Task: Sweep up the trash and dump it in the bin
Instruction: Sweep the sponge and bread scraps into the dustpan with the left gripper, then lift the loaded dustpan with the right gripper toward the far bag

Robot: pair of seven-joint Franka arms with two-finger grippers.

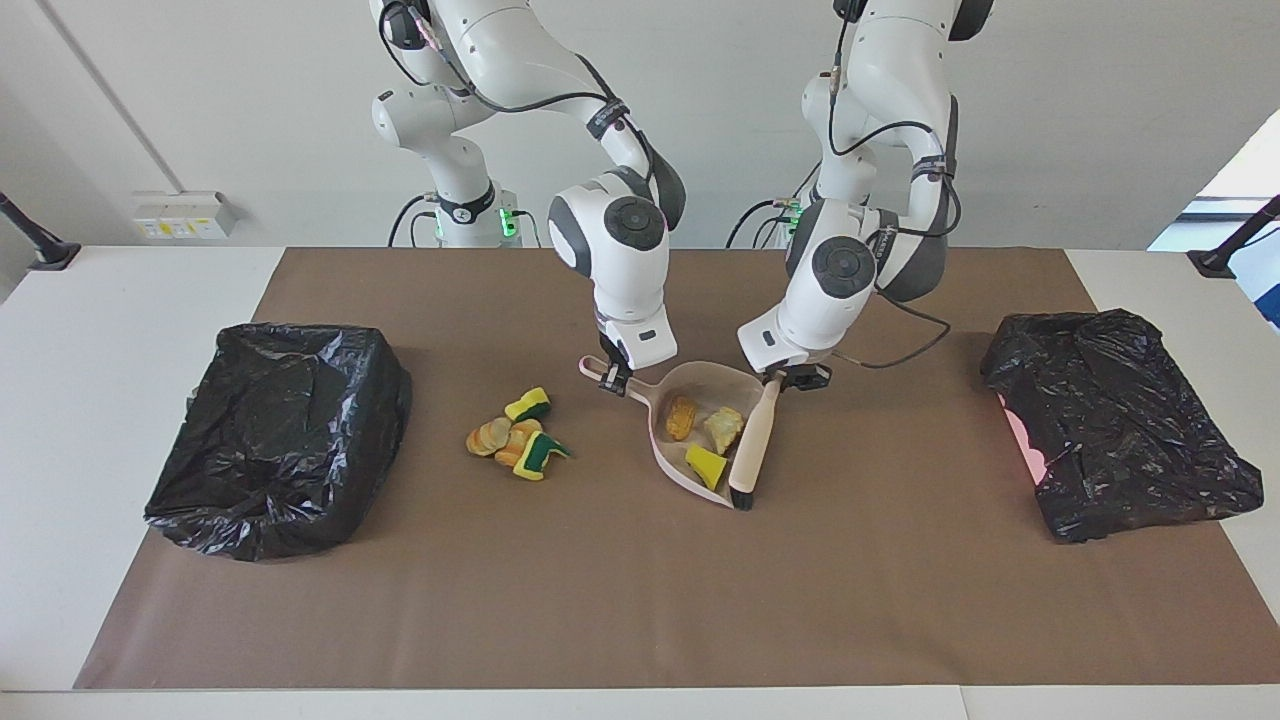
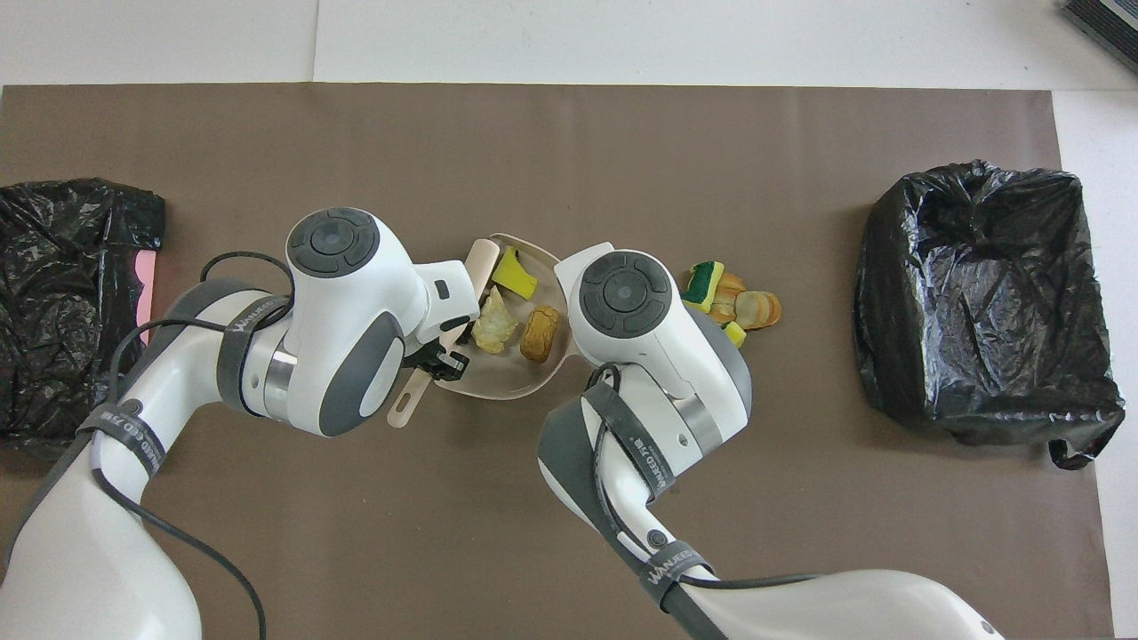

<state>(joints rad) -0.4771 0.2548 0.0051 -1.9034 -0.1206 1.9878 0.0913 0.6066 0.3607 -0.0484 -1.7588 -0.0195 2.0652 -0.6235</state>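
Your left hand is closed on the brush handle, and the brush slants down from it along the open edge of the dustpan, bristles at the pan's lip. Your right hand is closed on the dustpan's handle, with the pan lying flat on the brown mat between the two hands. Three pieces of trash lie inside the pan: a tan-orange chunk closest to your right hand, a pale yellow chunk just beside the brush, and a bright yellow wedge at the lip. The remaining trash, a small pile of yellow-green and orange chunks, lies on the mat just outside your right hand, toward a black-lined bin. A second bin stands well apart from your left hand, at its end of the table.
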